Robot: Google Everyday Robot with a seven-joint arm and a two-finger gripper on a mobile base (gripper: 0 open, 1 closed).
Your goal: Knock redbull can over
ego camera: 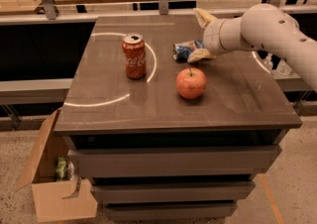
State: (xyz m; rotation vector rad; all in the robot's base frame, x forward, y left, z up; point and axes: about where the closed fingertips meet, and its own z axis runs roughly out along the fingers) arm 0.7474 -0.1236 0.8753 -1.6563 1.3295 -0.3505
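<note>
The redbull can, blue and silver, lies on its side on the grey table, behind the apple. My gripper is at the can's right end, low over the table. Its two beige fingers are spread apart: one finger points up and back, the other rests against the can's right end. The gripper holds nothing. My white arm reaches in from the right.
A red Coca-Cola can stands upright left of the redbull can. A red apple sits in front of it. A cardboard box stands on the floor at the table's left. Desks with clutter are behind.
</note>
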